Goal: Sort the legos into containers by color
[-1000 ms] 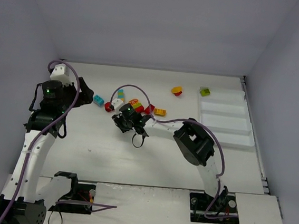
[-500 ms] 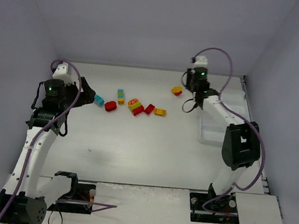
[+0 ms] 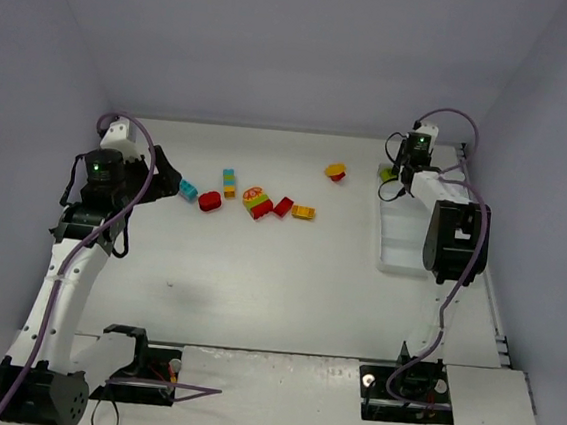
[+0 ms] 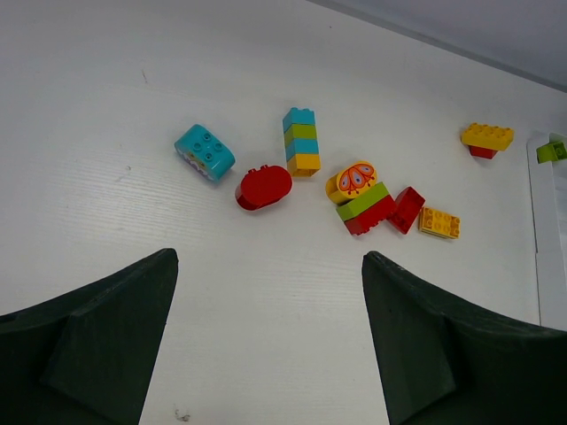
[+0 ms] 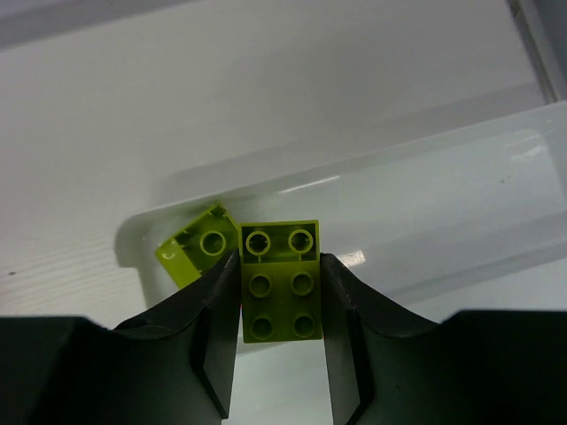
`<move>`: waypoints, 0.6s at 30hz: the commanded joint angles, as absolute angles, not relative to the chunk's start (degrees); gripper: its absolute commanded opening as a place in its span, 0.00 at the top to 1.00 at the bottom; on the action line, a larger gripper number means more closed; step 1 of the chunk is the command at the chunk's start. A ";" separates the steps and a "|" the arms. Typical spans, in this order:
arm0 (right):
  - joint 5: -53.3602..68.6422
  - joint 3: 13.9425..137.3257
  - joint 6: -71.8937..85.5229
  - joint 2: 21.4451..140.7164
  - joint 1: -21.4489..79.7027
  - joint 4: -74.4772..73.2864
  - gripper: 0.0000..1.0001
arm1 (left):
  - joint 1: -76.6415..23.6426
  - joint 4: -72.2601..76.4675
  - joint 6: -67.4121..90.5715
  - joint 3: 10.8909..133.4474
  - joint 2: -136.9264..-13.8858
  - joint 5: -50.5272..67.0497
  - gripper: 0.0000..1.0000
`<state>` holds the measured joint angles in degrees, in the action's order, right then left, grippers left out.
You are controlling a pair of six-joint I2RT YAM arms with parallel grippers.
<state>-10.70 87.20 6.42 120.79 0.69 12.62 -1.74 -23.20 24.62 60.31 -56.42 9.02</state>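
The right tool (image 5: 282, 288) is clamped on a lime brick (image 5: 282, 279), one finger against each long side, as I watch from the wrist camera. The brick's studs face the lens. Its long axis runs along the fingers, the far end pointing out over the near corner of the white tray (image 5: 443, 204). A second lime brick (image 5: 199, 246) lies skewed in that end compartment, just beside the held one.

From above, the arm reaches to the tray's far left corner (image 3: 412, 235). I judge this as the placing step for green: the next move calls for a short lowering into the compartment, then parting the fingers so the brick drops clear of the ridge and its neighbour.

The left tool (image 4: 268, 266) hangs with its fingers wide apart and holding nothing, above the desk (image 4: 133, 71). The loose bricks (image 4: 301, 141) wait scattered there, well apart from the tray.
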 commanded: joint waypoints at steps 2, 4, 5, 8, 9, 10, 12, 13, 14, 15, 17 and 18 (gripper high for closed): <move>-10.11 90.88 7.56 120.85 -1.49 14.59 0.85 | -1.41 -19.86 25.22 61.79 -56.34 9.49 0.22; -9.06 90.97 7.65 121.64 -2.28 14.76 0.82 | -1.41 -19.86 25.31 61.79 -56.43 9.75 0.22; -8.88 91.23 7.56 121.90 -2.55 14.85 0.75 | -1.41 -19.78 25.49 61.79 -56.43 10.10 0.22; -7.83 91.84 6.86 122.17 -2.99 14.85 0.58 | -1.49 -19.69 25.49 61.70 -56.34 10.28 0.22; -7.13 91.93 6.59 121.99 -3.08 14.85 0.53 | -1.49 -19.77 25.49 61.70 -56.42 10.28 0.22; -5.99 91.93 6.42 121.56 -3.08 14.85 0.47 | -1.49 -19.78 25.49 61.70 -56.43 10.28 0.22; -4.23 91.93 6.15 120.85 -3.08 14.77 0.41 | -1.41 -19.69 25.49 61.61 -56.51 10.28 0.22; -3.44 91.93 6.07 120.68 -3.08 14.85 0.34 | -1.41 -19.69 25.58 61.61 -56.43 10.28 0.22; -2.64 91.67 5.98 120.41 -2.90 14.77 0.33 | -1.49 -19.69 25.58 61.61 -56.51 10.28 0.22; -2.46 91.06 5.89 119.98 -2.90 14.77 0.31 | -1.49 -19.69 25.58 61.70 -56.60 10.46 0.22; -1.85 90.01 5.89 118.13 -2.46 14.77 0.31 | -1.49 -19.69 25.66 61.61 -56.60 10.46 0.22; -1.41 88.35 5.71 117.17 -2.11 14.77 0.32 | -1.49 -19.69 25.66 61.61 -56.69 10.46 0.22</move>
